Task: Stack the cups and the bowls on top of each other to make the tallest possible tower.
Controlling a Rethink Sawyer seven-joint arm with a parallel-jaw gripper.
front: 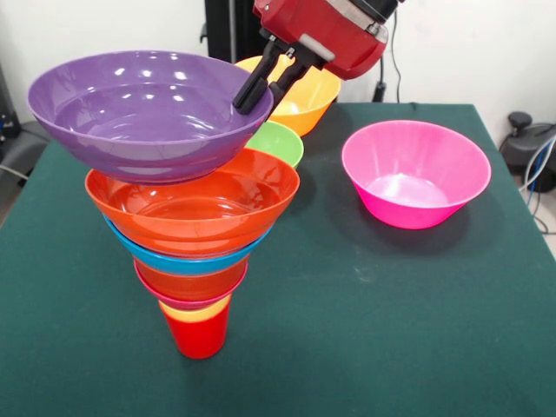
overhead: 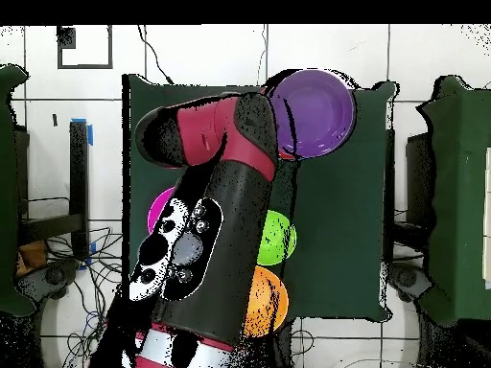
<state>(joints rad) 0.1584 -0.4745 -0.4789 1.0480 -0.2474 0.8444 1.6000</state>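
Across the front view, the tower point(front: 195, 252) stands on the green tabletop point(front: 365, 304): red cup point(front: 200, 337) as base, a yellow rim just above it, then pink, orange, blue and orange-red bowl point(front: 195, 204) widening upward. Purple bowl point(front: 143, 113) is held just above the top, tilted and shifted left of the stack's axis. Gripper point(front: 258, 87) is clamped on the purple bowl's right rim, one finger inside, one outside. Green bowl point(front: 278, 142) and light orange bowl point(front: 300, 97) wait behind the tower; magenta-pink bowl point(front: 415, 174) sits well apart to the right.

From the overhead view, the arm covers most of the tabletop. Purple bowl point(overhead: 312, 110) shows clear at the far end; green bowl point(overhead: 278, 237), light orange bowl point(overhead: 268, 299) and a sliver of magenta-pink bowl point(overhead: 159, 209) peek out beside the arm. Gripper itself seems hidden under the wrist here.

Judgement: the step in hand is seating the purple bowl. It should be levelled and centred over the orange-red bowl before letting go; the narrow cup base makes any sideways drag on release a toppling risk.
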